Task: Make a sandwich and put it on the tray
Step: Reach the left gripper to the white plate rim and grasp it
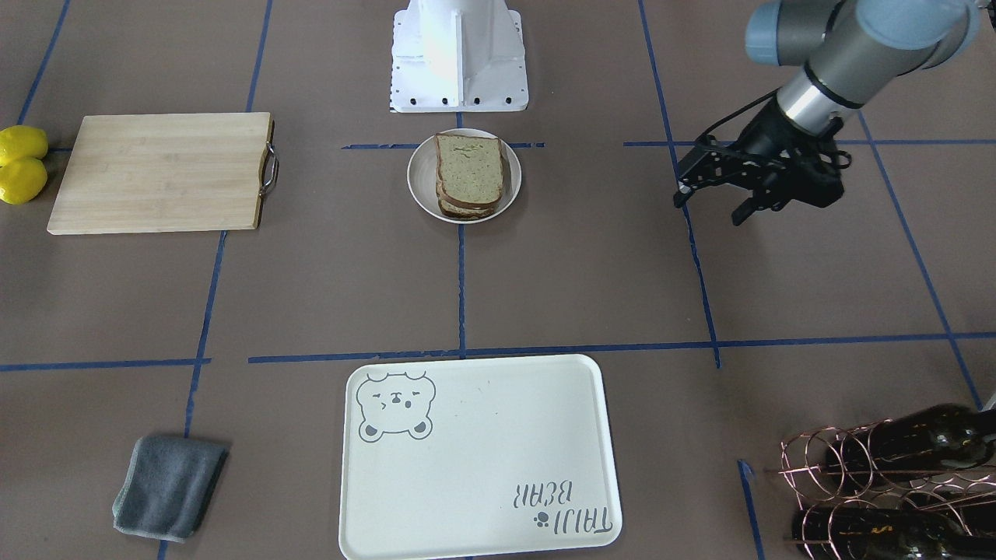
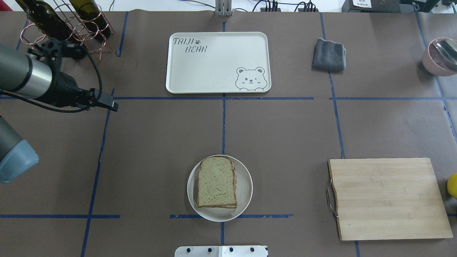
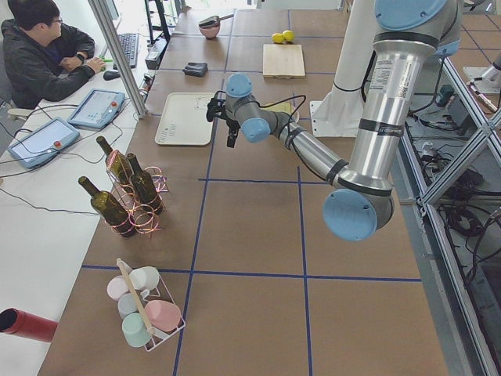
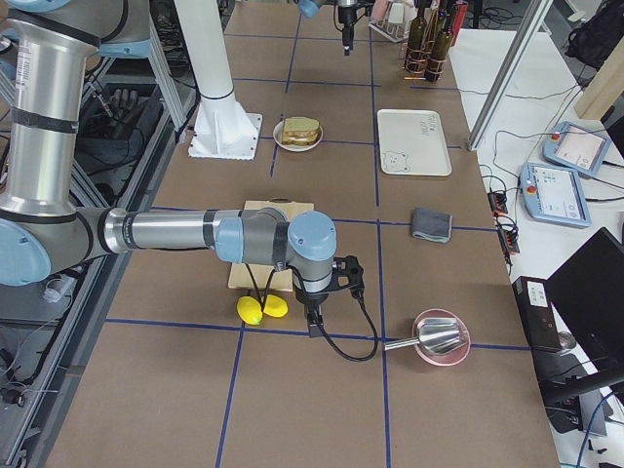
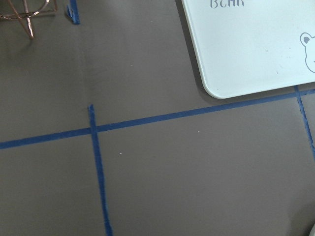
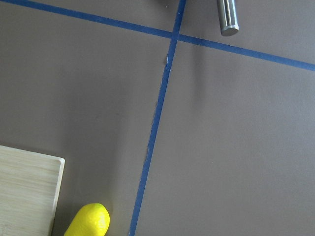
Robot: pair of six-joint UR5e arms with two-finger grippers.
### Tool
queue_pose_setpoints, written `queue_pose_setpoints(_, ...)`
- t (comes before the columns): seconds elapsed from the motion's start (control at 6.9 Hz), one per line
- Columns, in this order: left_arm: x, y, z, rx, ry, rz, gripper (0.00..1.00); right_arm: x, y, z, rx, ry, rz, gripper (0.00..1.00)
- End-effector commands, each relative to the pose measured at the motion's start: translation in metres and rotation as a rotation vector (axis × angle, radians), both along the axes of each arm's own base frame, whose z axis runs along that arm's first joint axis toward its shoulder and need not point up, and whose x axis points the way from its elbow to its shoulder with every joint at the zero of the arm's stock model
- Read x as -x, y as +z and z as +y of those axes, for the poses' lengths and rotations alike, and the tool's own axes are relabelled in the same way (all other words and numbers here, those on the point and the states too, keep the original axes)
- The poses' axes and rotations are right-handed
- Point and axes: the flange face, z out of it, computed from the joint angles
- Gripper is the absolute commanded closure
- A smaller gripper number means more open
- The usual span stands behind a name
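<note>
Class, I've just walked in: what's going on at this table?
Neither arm is at the food. The sandwich sits stacked on a white plate near the robot's base, and nothing lies on the tray. The left gripper hangs open above the table near the wine rack; the right gripper hangs near the lemons, also open.

Overhead view. Plate (image 2: 245,200) at lower centre of the tabletop (image 2: 160,142), sandwich (image 2: 216,182) on it. Tray (image 2: 214,71) at upper centre, well apart from the plate. Cloth (image 2: 329,55) near the tray's right side. Cutting board (image 2: 387,198) at lower right, handle end toward the plate. Lemon (image 2: 452,185) at right edge, beside the board. Bowl (image 2: 433,60) at upper right edge. Wine rack (image 2: 64,25) in upper left corner; left claw (image 2: 107,101) below it, left of the tray.
</note>
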Motion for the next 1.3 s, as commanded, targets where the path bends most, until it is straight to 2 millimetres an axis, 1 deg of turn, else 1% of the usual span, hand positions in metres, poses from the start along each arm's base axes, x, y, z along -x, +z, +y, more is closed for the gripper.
queue_pose_setpoints(0.0,-0.057,-0.014,0.032,0.059,-0.019,0.033,0.0,0.0,0.0,0.0,-0.001,0.001,0.0,0.0)
queue_pose_setpoints(0.14,-0.079,-0.011,0.045,0.079,-0.033,0.061,0.04,0.0,0.0,0.0,0.0,0.001,-0.006,0.0)
queue_pose_setpoints(0.29,-0.105,-0.009,0.055,0.099,-0.027,0.074,0.13,0.001,-0.001,0.0,0.0,0.001,-0.008,0.0)
queue_pose_setpoints(0.43,-0.141,-0.012,0.068,0.122,-0.037,0.064,0.28,0.001,-0.001,0.0,0.0,0.001,-0.008,0.0)
queue_pose_setpoints(0.58,-0.166,-0.02,0.082,0.129,-0.007,0.07,0.36,0.001,-0.002,-0.001,-0.003,0.001,-0.008,0.0)
queue_pose_setpoints(0.72,-0.177,-0.026,0.093,0.127,0.017,0.078,0.37,0.001,-0.002,-0.001,-0.003,0.001,-0.008,0.0)
queue_pose_setpoints(0.87,-0.189,-0.027,0.108,0.126,0.048,0.077,0.41,0.001,-0.004,-0.001,-0.005,0.002,-0.008,0.0)
queue_pose_setpoints(1.01,-0.2,-0.032,0.12,0.117,0.063,0.081,0.45,0.001,-0.006,-0.001,-0.007,0.005,-0.008,0.0)
queue_pose_setpoints(1.16,-0.212,-0.032,0.132,0.118,0.087,0.077,0.47,0.001,-0.005,-0.001,-0.003,0.007,-0.012,0.0)
